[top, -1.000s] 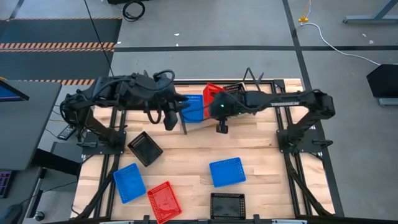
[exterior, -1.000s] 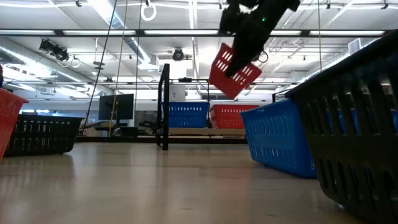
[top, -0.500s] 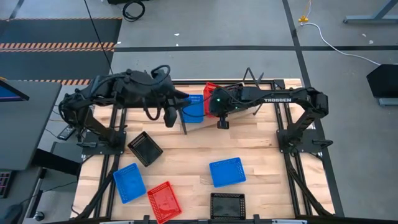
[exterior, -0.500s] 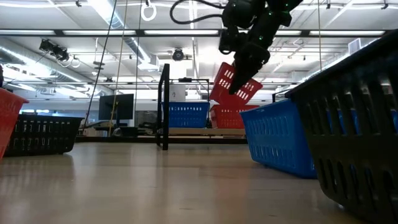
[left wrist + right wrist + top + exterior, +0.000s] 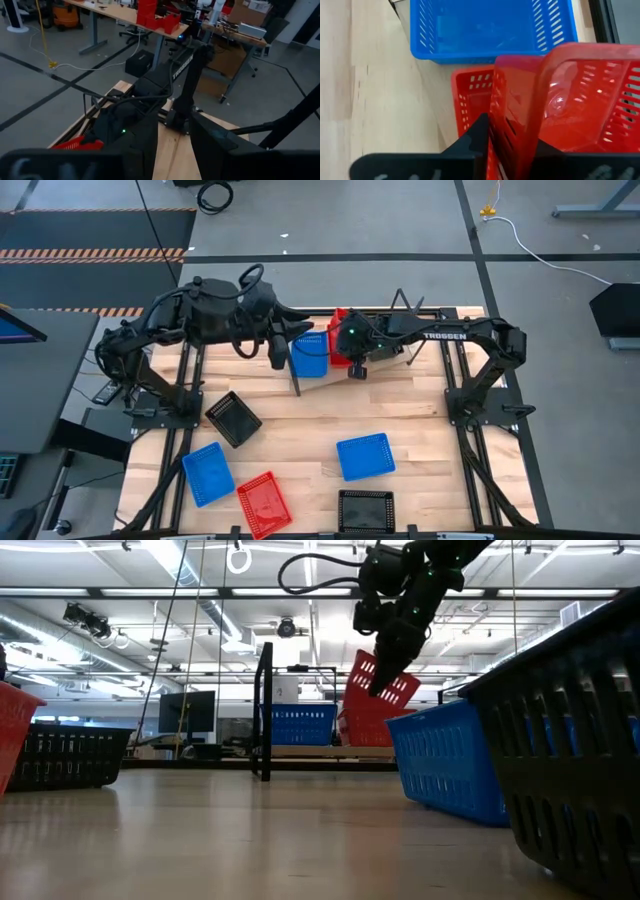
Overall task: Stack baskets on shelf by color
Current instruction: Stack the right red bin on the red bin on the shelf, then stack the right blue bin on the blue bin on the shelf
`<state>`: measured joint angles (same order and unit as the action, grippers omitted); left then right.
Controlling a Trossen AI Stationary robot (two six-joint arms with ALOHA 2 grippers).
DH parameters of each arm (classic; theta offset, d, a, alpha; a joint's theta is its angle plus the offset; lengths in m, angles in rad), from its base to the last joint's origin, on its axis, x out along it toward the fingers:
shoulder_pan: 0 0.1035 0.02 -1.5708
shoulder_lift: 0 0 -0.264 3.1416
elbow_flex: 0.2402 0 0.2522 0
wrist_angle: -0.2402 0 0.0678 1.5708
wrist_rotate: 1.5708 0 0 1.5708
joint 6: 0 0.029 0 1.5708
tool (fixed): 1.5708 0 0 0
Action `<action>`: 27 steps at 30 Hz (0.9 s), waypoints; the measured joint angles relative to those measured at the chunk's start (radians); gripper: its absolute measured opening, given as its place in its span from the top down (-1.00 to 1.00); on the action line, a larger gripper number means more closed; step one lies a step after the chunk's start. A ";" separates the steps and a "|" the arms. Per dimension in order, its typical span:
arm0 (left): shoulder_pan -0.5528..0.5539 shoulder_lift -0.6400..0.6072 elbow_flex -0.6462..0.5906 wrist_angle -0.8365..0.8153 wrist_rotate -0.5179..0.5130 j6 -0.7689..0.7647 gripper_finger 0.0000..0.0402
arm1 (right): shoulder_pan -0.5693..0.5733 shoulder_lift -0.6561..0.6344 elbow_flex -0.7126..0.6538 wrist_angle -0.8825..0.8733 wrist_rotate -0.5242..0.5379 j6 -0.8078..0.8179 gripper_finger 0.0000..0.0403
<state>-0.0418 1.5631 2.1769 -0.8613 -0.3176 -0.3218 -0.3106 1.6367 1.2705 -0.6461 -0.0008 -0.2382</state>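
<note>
The right gripper [image 5: 352, 358] hangs over the shelf [image 5: 300, 372] at the table's [image 5: 420, 440] far edge, its fingers [image 5: 470, 142] opening around the wall of a tilted red basket [image 5: 560, 110] that sits partly inside a second red basket [image 5: 470, 95] just beside the shelf's blue basket [image 5: 310, 355]. The left gripper [image 5: 277, 358] hovers near the shelf's left end; its fingers are apart. Nearer the front edge lie two blue baskets [image 5: 365, 456], two black baskets [image 5: 233, 418] and one red basket [image 5: 264, 502]

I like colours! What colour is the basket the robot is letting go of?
Red. The right gripper is letting go of the red basket; the right wrist view shows it best.
</note>
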 joint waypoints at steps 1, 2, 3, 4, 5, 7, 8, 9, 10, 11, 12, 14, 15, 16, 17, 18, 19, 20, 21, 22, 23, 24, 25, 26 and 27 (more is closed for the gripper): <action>0.000 0.000 0.000 0.000 0.000 0.000 0.42 | 0.000 0.000 0.000 0.002 -0.001 0.000 0.75; 0.000 0.000 0.000 0.000 0.000 0.000 0.42 | 0.000 0.000 0.000 0.001 -0.001 0.000 0.74; 0.000 0.000 0.000 0.000 0.001 -0.003 0.42 | 0.000 0.000 0.000 0.001 -0.001 0.000 0.72; -0.001 0.000 0.000 0.000 0.001 -0.004 0.42 | 0.000 0.000 0.000 0.002 -0.001 0.000 0.70; 0.000 0.000 0.000 0.001 0.000 -0.005 0.42 | 0.000 0.000 0.000 0.001 -0.001 0.000 0.69; 0.000 0.000 0.000 0.003 0.000 -0.006 0.42 | 0.000 0.000 0.000 0.001 -0.001 0.001 0.64; 0.000 0.000 0.000 0.004 0.000 -0.006 0.42 | 0.000 0.000 0.000 0.001 -0.001 0.002 0.61; 0.000 0.000 0.000 0.006 0.000 -0.007 0.42 | 0.000 0.000 0.000 0.002 -0.001 0.002 0.57; 0.000 0.000 0.000 0.007 0.000 -0.007 0.42 | 0.000 0.000 0.000 0.002 -0.001 0.002 0.53; 0.000 0.000 0.000 0.007 0.000 -0.007 0.42 | 0.000 0.000 0.000 0.001 -0.001 0.003 0.49; 0.000 0.000 0.000 0.007 0.000 -0.007 0.42 | 0.000 0.000 0.000 0.001 -0.001 0.003 0.44; 0.000 0.000 0.000 0.007 0.000 -0.007 0.42 | 0.000 0.000 0.000 0.001 -0.012 0.003 0.34; 0.000 0.000 0.000 0.008 0.000 -0.007 0.42 | 0.000 0.000 0.000 0.001 -0.018 0.003 0.29; 0.000 0.000 0.000 0.013 0.000 -0.007 0.42 | 0.000 0.000 0.000 0.001 -0.019 0.003 0.24; 0.000 0.000 0.000 0.018 0.000 -0.007 0.42 | 0.000 0.000 0.000 0.000 -0.020 0.003 0.19; 0.000 0.000 0.000 0.022 0.000 -0.008 0.42 | 0.001 0.000 0.000 -0.003 -0.020 0.003 0.15; 0.000 0.000 0.000 0.026 0.000 -0.008 0.42 | 0.000 0.000 0.000 -0.006 -0.020 0.003 0.10; 0.000 0.000 0.000 0.028 0.000 -0.008 0.42 | 0.000 0.000 0.000 -0.009 -0.020 0.003 0.07; 0.000 0.000 0.000 0.028 0.000 -0.008 0.42 | 0.000 0.000 0.000 -0.011 -0.020 0.003 0.04; 0.000 0.000 0.000 0.028 0.000 -0.008 0.42 | 0.000 0.000 0.000 -0.013 -0.020 0.003 0.02; 0.000 0.000 0.000 0.028 0.000 -0.008 0.42 | 0.000 0.000 0.000 -0.014 -0.020 0.003 0.00; 0.000 0.000 0.000 0.028 0.000 -0.008 0.42 | 0.001 0.000 0.000 -0.017 -0.022 0.007 -0.01; 0.000 0.000 0.000 0.028 0.000 -0.008 0.42 | 0.001 0.000 0.000 -0.022 -0.026 0.012 -0.02; 0.000 0.000 0.000 0.027 0.000 -0.008 0.42 | 0.001 0.000 0.000 -0.030 -0.033 0.021 -0.02; 0.000 0.000 0.000 0.025 0.000 -0.008 0.42 | 0.001 0.000 0.000 -0.042 -0.043 0.032 -0.02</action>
<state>-0.0422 1.5635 2.1769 -0.8364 -0.3172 -0.3294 -0.3092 1.6363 1.2705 -0.6883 -0.0440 -0.2062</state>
